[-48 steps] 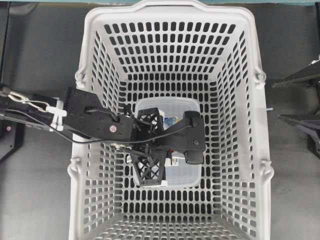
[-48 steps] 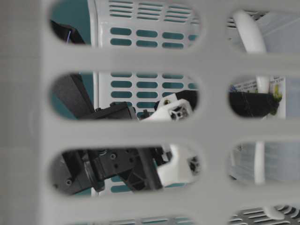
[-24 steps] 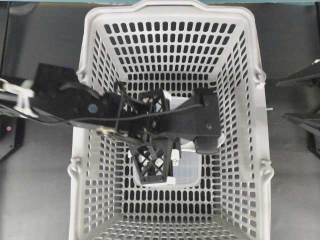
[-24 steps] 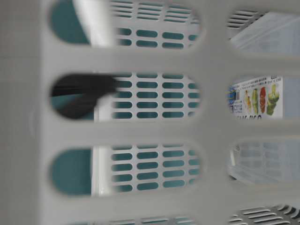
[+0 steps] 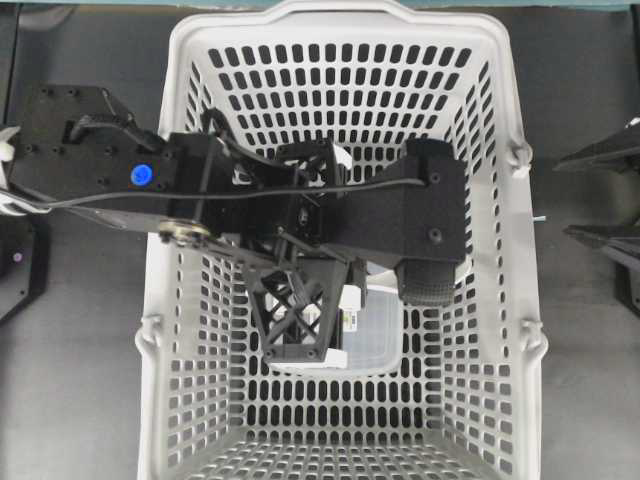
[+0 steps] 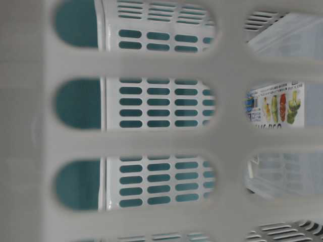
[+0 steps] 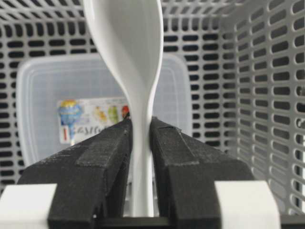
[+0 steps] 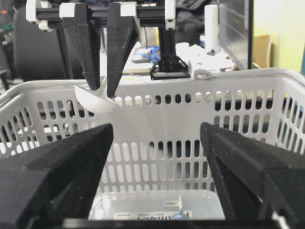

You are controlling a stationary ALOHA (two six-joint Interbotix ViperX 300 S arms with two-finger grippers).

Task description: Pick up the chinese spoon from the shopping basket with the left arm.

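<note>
- Left gripper: fingers pinch the handle of the chinese spoon, bowl toward the frame top in the left wrist view.
- Right wrist view: chinese spoon at upper left, level with the shopping basket rim.
- Clear container lies on the basket floor.
- Right gripper: fingers spread wide, holding nothing.

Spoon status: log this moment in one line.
left hand: shut on spoon handle | spoon: level with basket rim | container: on basket floor | right hand: open, holding nothing
</note>
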